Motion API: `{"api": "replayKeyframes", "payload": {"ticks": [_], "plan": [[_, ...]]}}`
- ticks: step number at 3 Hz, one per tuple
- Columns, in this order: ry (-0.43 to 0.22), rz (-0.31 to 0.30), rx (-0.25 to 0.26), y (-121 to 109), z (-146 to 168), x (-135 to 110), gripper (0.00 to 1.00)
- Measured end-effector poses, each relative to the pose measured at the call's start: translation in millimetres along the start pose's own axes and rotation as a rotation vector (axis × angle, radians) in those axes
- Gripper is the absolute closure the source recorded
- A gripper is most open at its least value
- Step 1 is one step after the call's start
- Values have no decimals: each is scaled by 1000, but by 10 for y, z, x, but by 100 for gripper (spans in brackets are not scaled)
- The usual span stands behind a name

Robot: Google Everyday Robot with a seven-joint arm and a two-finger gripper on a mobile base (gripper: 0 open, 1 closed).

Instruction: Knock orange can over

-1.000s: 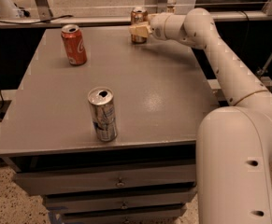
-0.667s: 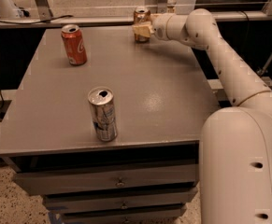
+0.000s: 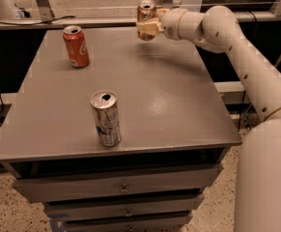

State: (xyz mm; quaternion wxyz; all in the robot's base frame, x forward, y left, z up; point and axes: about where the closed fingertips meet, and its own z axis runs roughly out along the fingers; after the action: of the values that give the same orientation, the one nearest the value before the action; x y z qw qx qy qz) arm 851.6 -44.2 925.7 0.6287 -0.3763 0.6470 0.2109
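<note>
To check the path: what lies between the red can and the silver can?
Only bare table, seen in the camera view. The end effector is by the orange can at the far edge.

Above the grey metal counter [image 3: 169, 105], the copper-orange drink can [image 3: 146, 11] is held upright at the far edge, right of centre. The cream-coloured claw [image 3: 148, 29] reaches in from the right, right at the can's lower part. The red cola can [image 3: 76, 47] stands far left. The taller silver-and-blue can [image 3: 105, 119] stands near the front, left of centre.
</note>
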Motion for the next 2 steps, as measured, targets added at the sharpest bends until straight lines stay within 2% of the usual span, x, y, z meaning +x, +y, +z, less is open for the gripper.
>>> {"api": "replayKeyframes", "payload": {"ticks": [1,2], "plan": [[-13,-80,-29,313,-216,-322,100],[-4,-83,-52,449,-180,-307,100]]}}
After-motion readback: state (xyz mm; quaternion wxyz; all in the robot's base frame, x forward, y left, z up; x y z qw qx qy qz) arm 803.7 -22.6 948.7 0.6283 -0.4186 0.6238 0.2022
